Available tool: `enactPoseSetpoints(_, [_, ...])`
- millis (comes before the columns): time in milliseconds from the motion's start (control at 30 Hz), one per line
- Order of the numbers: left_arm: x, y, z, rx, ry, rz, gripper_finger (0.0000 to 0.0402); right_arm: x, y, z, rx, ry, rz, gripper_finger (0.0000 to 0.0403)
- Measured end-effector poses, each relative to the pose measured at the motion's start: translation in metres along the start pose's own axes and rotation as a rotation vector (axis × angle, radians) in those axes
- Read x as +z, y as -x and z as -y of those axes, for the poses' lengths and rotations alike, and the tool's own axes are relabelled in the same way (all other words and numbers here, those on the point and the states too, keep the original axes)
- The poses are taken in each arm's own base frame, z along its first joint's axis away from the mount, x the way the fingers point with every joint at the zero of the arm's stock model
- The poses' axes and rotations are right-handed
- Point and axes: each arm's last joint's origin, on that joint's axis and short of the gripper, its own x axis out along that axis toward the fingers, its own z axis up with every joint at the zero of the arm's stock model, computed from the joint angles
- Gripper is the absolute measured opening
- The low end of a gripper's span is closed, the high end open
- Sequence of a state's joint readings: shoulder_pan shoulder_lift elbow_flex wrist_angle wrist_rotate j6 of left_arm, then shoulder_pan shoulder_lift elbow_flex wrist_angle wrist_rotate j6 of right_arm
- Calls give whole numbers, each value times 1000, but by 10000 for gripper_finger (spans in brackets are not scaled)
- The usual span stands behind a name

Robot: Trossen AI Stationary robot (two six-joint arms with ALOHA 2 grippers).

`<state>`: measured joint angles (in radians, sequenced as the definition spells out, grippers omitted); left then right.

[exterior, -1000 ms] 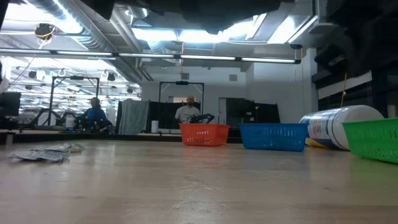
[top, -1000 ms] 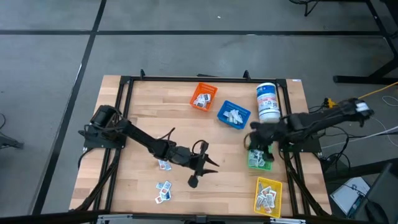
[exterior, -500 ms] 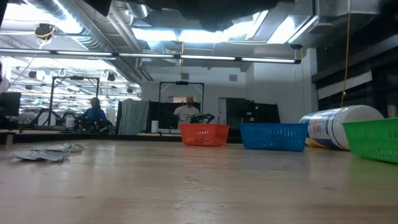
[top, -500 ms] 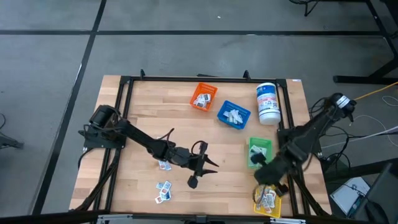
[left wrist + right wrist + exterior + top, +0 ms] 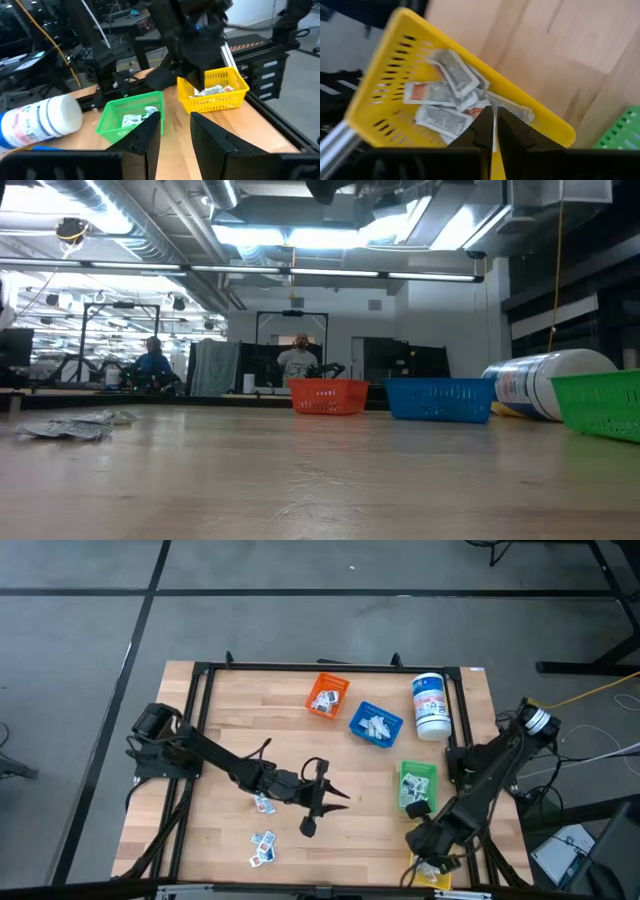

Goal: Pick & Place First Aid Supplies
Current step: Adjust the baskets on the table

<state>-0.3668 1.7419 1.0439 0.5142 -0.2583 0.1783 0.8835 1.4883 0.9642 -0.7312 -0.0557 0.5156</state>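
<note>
Small white packets lie flat on the table near its near-left part (image 5: 263,805) (image 5: 263,847), and show in the low view (image 5: 70,425). More of them lie in the yellow bin (image 5: 445,100) and the green bin (image 5: 134,119). My left gripper (image 5: 318,802) (image 5: 175,137) hovers open over the table's middle, right of the loose packets, with nothing between its fingers. My right gripper (image 5: 430,848) (image 5: 494,130) hangs shut over the yellow bin (image 5: 440,878), pointing down at the packets in it. Only a thin slit shows between its fingers.
An orange bin (image 5: 325,695), a blue bin (image 5: 375,723) and a green bin (image 5: 417,785) stand on the table's far and right parts. A white canister with a blue label (image 5: 431,703) lies on its side at the far right. Bare wood stretches along the left. People stand in the room behind.
My right gripper has swung from over the green bin toward the table's near edge and now hangs over the yellow bin. Its arm has turned about with it.
</note>
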Motion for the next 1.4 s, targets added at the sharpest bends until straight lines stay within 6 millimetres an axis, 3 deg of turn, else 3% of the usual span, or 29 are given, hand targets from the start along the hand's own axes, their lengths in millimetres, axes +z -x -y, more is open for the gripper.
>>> enactPoseSetpoints(367, [0, 3, 0, 29, -11, -42, 100, 9, -34, 9, -14, 41, -95, 26])
enactPoseSetpoints(800, [-2, 3, 0, 26, -16, -60, 104, 45, -34, 35, -55, 291, 158, 26])
enactPoseSetpoints(1133, [-6, 4, 1, 18, -25, -97, 104, 87, -19, 58, -146, 626, 519, 26])
enactPoseSetpoints(1267, [-7, 4, 1, 16, -20, -111, 104, 87, -6, 69, -148, 567, 477, 26])
enactPoseSetpoints(1400, [-7, 4, 2, 15, -22, -113, 104, 76, 32, 71, -89, 473, 406, 26])
